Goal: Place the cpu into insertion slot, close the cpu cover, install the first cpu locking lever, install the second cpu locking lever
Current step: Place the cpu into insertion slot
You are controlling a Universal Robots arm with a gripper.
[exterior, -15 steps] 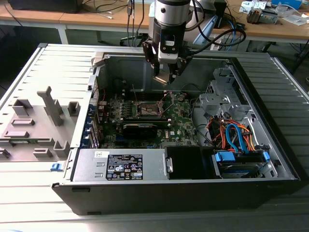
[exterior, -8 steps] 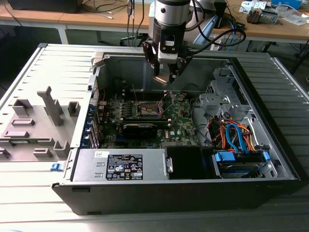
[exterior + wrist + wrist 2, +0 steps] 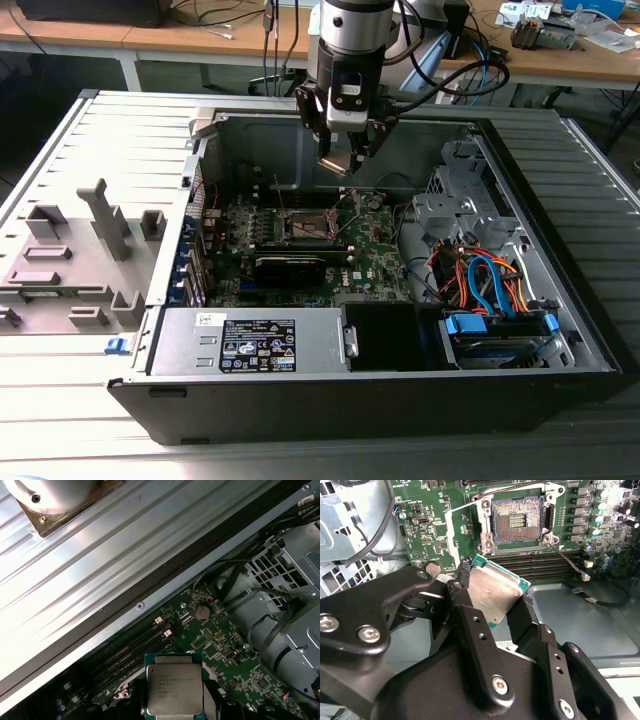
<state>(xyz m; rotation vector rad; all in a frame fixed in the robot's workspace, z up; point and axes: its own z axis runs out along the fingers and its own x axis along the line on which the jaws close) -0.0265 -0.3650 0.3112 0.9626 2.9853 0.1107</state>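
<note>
Gripper (image 3: 490,599) pinches the cpu (image 3: 496,587) by two edges, chip tilted. Insertion slot (image 3: 305,228) sits lower, toward the exterior view's left of the gripper, well apart, pins bare.

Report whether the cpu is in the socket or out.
Out. In the second wrist view the gripper clamps the cpu between its fingers, apart from the socket, which lies bare with its contacts showing.

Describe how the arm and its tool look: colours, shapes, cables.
The arm is a silver-grey cylinder with black cables looping beside it. The tool is black; its fingers are flat black links with small holes and silver screws.
</note>
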